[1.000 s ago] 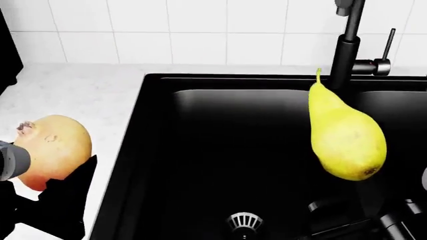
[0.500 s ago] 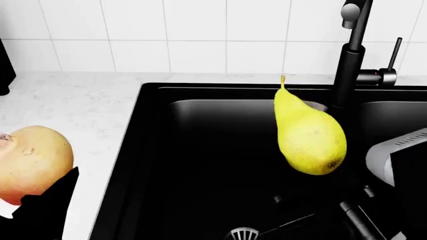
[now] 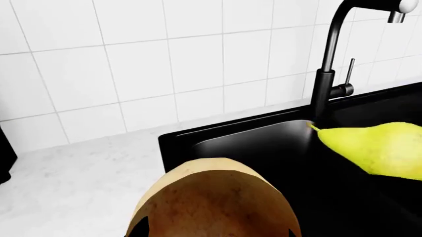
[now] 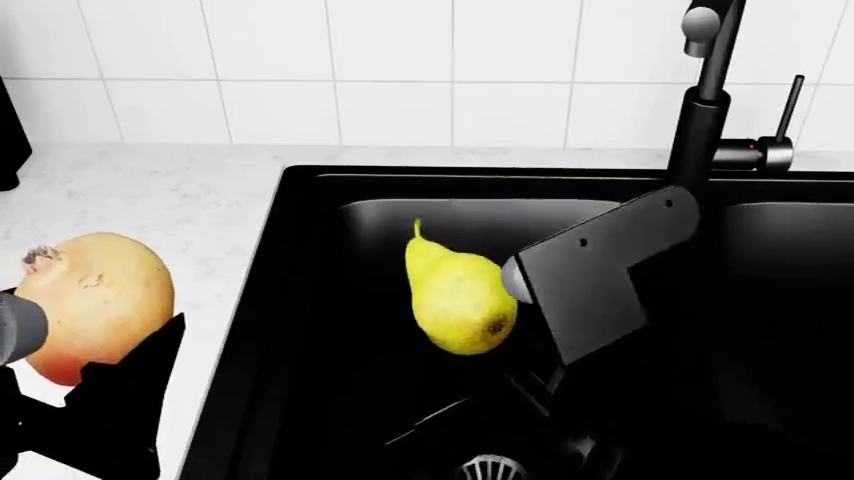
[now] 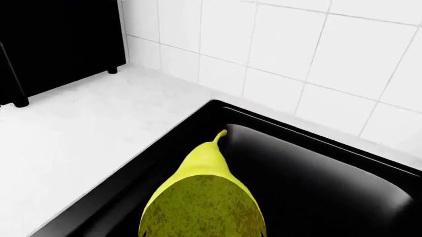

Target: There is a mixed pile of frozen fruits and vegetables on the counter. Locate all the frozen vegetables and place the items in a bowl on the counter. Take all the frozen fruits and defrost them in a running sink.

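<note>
My right gripper [image 4: 513,296] is shut on the yellow pear [image 4: 458,300], one of the frozen fruits, and holds it stem-up over the left basin of the black sink [image 4: 334,400]. In the right wrist view the pear [image 5: 204,197] fills the space between the jaws. The left gripper [image 4: 96,350] is shut on a round tan-yellow piece [image 4: 94,300] over the white counter [image 4: 174,210], just left of the sink. That piece [image 3: 214,202] hides the left fingers in the left wrist view. The frozen vegetables and the bowl are out of view.
A tall black tap [image 4: 701,110] with a side lever stands behind the sink, and no water shows from it. A metal drain [image 4: 491,467] sits at the basin's bottom. White wall tiles [image 4: 400,60] back the counter. A black appliance [image 5: 59,39] stands on the counter.
The pear has moved left and down into the left basin, and the right arm has swung into view behind it. The tan-yellow piece has shifted slightly right.
</note>
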